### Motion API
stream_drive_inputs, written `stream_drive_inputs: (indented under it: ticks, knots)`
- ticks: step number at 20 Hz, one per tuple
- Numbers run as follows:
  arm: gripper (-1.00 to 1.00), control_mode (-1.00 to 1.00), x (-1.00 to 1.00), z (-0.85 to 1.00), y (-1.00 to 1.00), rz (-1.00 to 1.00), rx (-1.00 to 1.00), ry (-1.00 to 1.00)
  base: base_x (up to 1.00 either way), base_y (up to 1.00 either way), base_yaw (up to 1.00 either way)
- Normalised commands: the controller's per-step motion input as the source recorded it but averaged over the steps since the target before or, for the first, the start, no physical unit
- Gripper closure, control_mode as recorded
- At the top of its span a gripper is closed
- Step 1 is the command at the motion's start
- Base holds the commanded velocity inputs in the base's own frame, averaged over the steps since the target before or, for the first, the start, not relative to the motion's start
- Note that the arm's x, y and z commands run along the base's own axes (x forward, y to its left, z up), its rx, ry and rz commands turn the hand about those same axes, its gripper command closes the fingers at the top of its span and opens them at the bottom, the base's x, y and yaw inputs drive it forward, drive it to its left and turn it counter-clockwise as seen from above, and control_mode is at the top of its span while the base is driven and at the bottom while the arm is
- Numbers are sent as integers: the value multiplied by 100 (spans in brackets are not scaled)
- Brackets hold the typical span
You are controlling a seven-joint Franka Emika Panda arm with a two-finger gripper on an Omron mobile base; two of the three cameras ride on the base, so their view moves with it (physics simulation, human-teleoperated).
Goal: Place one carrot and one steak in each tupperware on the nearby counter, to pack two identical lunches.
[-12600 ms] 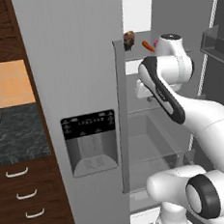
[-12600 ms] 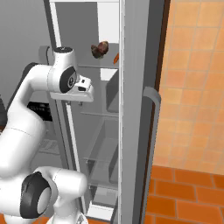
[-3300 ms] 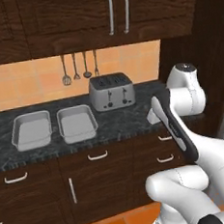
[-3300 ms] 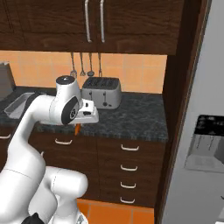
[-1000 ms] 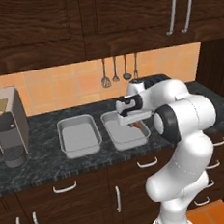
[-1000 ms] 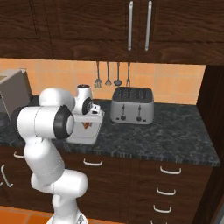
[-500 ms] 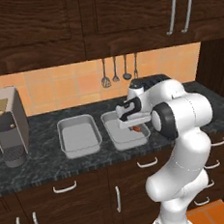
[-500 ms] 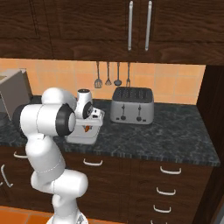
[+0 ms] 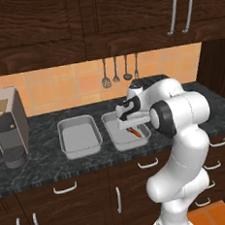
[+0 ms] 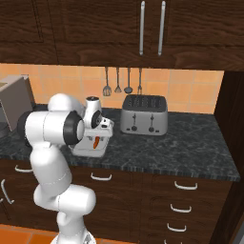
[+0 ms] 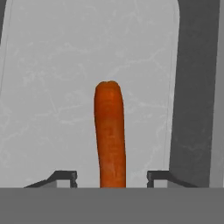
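Note:
My gripper (image 9: 130, 124) (image 10: 97, 134) (image 11: 111, 177) hangs over the right tupperware (image 9: 112, 135) (image 10: 85, 151) and is open. Its fingertips (image 11: 65, 177) stand wide apart. One orange carrot (image 11: 109, 131) (image 9: 135, 132) (image 10: 96, 142) sits between them without touching either, lying flat on the tray's grey floor (image 11: 52, 87). The left tupperware (image 9: 78, 135) lies beside it with nothing inside. Both trays rest on the dark marbled counter (image 9: 41, 165) (image 10: 181, 143). The steaks and the second carrot are out of view.
A silver toaster (image 10: 143, 114) stands right of the trays. A coffee machine (image 9: 8, 127) is at the counter's left end. Utensils (image 9: 115, 72) hang on the tiled wall. Dark cabinets hang above, and drawers with silver handles (image 9: 149, 163) sit below.
The hand has stayed at about the same height over the right tray, and the carrot has gone down into the tray. The base and the trays have stayed put.

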Motion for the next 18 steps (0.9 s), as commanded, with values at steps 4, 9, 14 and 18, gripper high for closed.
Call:
stream_drive_inputs:
  ticks: [4,9,14,18]
  knots:
    - [-100,-100,-17,39,0,0,0,13,0,0,0]
    - [-100,-100,-100,66,-34,0,4,0,0,0,0]
    - [-100,-100,-100,43,-26,0,2,0,0,0,0]
    - [-100,-100,-100,44,2,0,0,-1,0,0,0]
